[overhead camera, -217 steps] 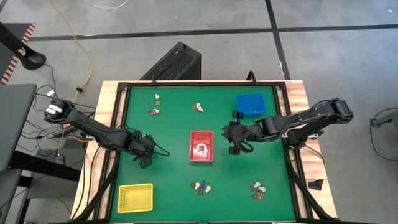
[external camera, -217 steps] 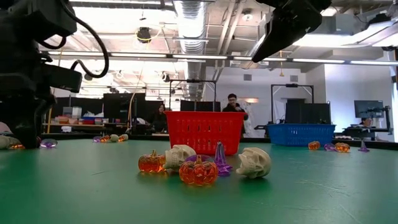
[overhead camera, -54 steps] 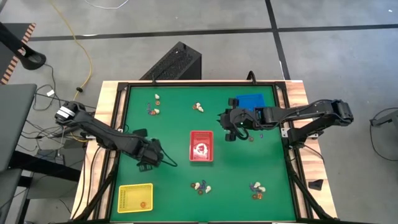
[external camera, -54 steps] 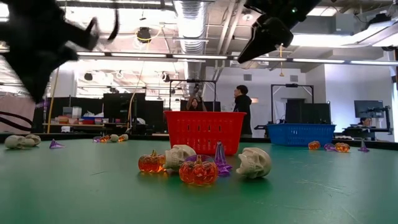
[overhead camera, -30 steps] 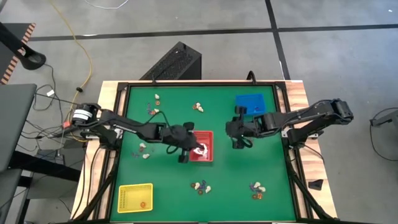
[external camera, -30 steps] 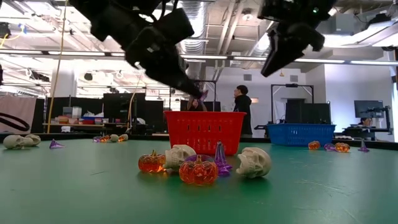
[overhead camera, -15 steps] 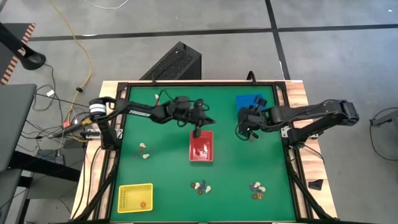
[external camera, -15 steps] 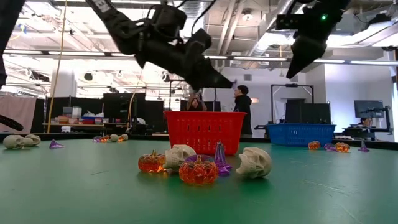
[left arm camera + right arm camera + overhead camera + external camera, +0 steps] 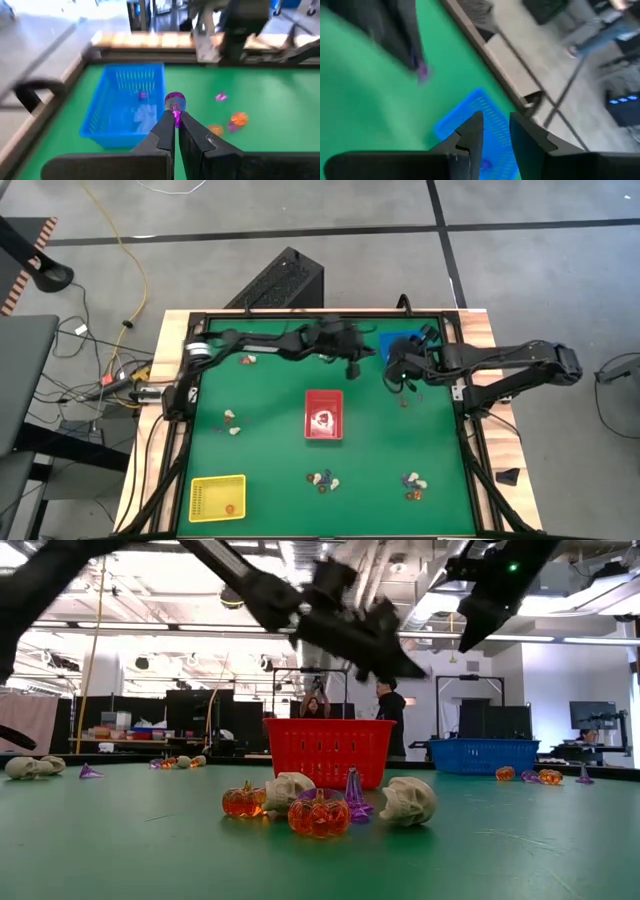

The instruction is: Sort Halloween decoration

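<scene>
- The left gripper (image 9: 176, 120) reaches across the far side of the table, left of the blue tray (image 9: 408, 343). Its fingers are pinched tight on a small purple trinket (image 9: 174, 101).
- The red tray (image 9: 323, 415) sits mid-table.
- The right gripper (image 9: 495, 131) hovers beside the blue tray, fingers slightly apart and empty.

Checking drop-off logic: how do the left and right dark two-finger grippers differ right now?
The left gripper is shut on a small purple trinket; the right gripper is open and empty. The left gripper is just short of the blue plastic tray; the right gripper hangs at the tray's edge. Both are raised off the green table.
</scene>
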`<state>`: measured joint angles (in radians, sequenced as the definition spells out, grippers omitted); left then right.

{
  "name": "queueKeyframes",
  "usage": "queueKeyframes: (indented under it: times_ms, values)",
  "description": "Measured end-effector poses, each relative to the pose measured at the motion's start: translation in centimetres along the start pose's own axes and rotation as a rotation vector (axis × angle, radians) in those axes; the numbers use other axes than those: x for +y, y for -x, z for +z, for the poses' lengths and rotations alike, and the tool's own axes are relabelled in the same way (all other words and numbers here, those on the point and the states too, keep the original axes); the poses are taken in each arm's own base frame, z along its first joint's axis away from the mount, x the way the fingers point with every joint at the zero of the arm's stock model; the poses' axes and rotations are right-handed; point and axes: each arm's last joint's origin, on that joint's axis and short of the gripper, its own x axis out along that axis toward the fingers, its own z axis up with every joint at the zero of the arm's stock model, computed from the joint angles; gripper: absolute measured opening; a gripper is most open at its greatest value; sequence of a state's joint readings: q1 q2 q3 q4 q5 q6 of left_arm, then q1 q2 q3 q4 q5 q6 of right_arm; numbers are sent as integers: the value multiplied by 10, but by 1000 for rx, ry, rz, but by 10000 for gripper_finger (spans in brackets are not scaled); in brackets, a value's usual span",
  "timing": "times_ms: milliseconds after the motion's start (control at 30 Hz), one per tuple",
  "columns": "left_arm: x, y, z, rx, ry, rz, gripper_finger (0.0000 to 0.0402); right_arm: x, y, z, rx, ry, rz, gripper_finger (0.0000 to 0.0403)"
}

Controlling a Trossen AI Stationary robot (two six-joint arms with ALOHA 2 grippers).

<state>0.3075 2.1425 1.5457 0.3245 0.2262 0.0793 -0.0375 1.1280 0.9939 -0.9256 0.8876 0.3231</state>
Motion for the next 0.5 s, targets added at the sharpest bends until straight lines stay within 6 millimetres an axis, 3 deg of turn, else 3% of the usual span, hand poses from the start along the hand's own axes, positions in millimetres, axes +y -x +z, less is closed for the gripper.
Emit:
queueKeyframes:
  times_ms: [133,233,400,500]
  values:
    - [11,-46,-5,39,15,5,0,-11,-4,1,10,-52,-37,125]
    - [24,-67,-1,48,6,73,0,-16,-7,0,23,-85,-59,125]
    - [49,-84,2,45,27,161,0,-24,-13,0,38,-142,-130,125]
    - [54,-87,3,60,54,158,2,-27,-16,0,49,-153,-148,125]
